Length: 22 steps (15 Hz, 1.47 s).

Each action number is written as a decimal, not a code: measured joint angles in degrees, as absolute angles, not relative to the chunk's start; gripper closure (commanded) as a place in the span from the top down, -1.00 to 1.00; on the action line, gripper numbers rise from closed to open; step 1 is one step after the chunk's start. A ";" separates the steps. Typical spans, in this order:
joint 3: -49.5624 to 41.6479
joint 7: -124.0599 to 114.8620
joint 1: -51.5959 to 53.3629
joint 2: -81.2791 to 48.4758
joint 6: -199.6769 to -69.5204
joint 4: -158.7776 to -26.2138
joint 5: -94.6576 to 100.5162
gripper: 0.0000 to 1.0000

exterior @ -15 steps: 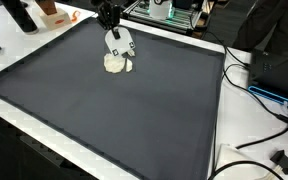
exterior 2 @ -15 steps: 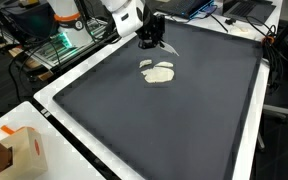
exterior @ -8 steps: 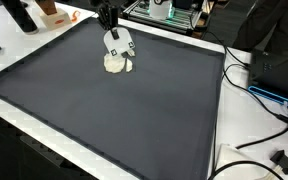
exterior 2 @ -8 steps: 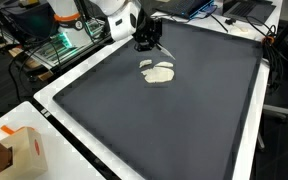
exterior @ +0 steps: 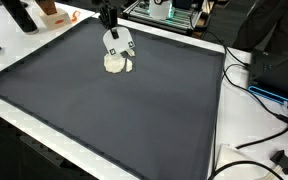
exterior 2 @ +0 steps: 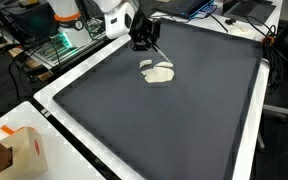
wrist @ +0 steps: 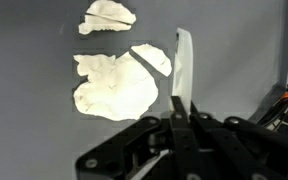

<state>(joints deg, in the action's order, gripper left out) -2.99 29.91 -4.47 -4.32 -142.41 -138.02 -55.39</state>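
The end effector (exterior 2: 144, 41) hangs just above the dark mat. In the wrist view a pale tool (wrist: 184, 65) stands out from its black body, held in its grip. Closest to that tool lies a small cream wedge (wrist: 152, 58), just beside it. Right next to the wedge, further to the tool's left in that view, is a larger crumpled cream piece (wrist: 112, 88). A third cream scrap (wrist: 107, 16) sits a little beyond these two, apart from them. In both exterior views the pieces read as one pale cluster (exterior: 116, 63) directly under the end effector. The end effector itself does not touch them. The dark mat (exterior 2: 154, 130) spreads wide around them and covers most of the white tabletop (exterior 2: 52, 105). Well away from the end effector a cardboard box (exterior 2: 19, 150) stands at one tabletop corner, and black cables (exterior: 252, 150) trail over the far edge.
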 measured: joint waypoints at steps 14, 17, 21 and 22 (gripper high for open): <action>-0.94 -8.67 -2.10 3.00 -145.70 -140.07 -16.92 -0.98; -0.31 -14.04 -2.10 4.48 -142.39 -139.00 -9.75 -0.98; 0.89 -18.32 -2.07 5.67 -136.50 -136.51 -3.08 -0.98; 1.20 -19.19 -2.06 5.80 -135.04 -135.85 -1.68 -0.98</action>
<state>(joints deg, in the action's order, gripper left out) 1.20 -19.19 -2.06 5.80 -135.04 -135.85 -1.68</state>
